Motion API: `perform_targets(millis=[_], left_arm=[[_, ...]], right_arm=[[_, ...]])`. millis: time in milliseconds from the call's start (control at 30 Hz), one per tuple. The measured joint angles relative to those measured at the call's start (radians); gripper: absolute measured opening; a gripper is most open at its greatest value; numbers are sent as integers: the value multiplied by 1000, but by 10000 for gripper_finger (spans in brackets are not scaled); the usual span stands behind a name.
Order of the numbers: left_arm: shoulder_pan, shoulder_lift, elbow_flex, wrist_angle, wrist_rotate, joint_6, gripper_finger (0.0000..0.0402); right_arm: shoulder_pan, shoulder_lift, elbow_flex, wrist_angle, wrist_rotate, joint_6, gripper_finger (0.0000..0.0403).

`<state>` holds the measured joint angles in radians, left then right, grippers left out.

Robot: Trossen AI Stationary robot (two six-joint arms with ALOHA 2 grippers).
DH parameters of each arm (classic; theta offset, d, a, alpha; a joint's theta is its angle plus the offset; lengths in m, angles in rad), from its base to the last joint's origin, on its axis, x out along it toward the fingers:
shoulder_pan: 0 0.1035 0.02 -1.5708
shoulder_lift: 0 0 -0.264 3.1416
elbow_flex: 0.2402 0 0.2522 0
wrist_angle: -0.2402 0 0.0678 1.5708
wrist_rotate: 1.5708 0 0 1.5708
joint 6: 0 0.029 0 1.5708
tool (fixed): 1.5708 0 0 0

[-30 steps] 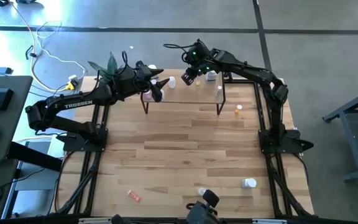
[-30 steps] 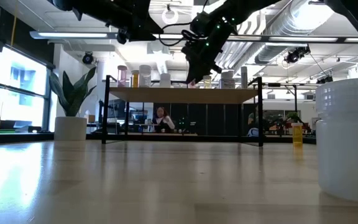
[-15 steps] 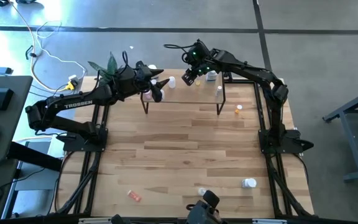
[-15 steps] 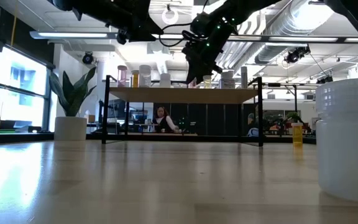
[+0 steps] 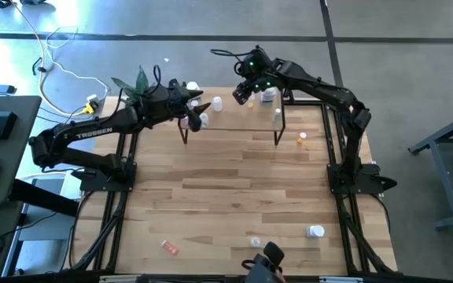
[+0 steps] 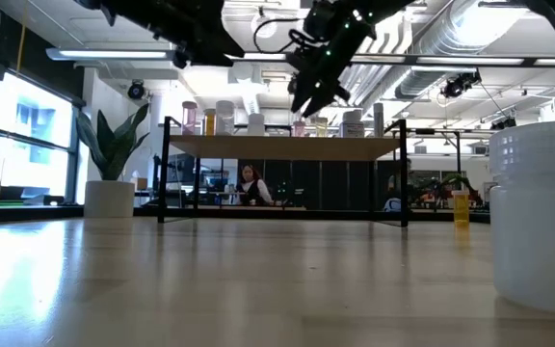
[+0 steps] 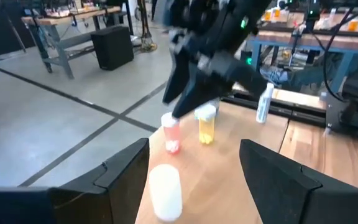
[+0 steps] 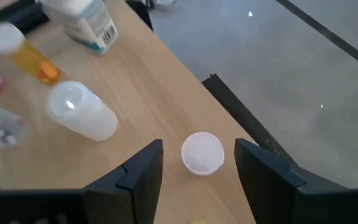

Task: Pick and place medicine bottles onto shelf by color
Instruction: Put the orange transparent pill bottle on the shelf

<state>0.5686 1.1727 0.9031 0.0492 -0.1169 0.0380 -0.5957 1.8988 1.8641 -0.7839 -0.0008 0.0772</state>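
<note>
One white-capped bottle (image 8: 202,153) stands between the right pincer's (image 8: 199,165) spread fingers.

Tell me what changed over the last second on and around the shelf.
The right pincer has risen from the shelf and opened, leaving a white-capped bottle standing on the board below it. The left pincer drifted slightly, open and empty throughout. The shelf's bottles and the loose ones on the table stayed put.
</note>
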Motion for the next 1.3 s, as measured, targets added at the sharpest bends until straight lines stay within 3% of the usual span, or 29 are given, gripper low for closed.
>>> perform_targets(millis=[433, 833, 1300], left_arm=[[0, -130, 0, -256, -1, -8, 239], [0, -153, 0, -372, 0, 5, 239], [0, -153, 0, -376, -1, 45, 239]], right_arm=[[37, -158, 1, -112, 34, 54, 190], [69, -264, 1, -333, 331, 58, 190], [66, -355, -15, -659, 603, 255, 191]])
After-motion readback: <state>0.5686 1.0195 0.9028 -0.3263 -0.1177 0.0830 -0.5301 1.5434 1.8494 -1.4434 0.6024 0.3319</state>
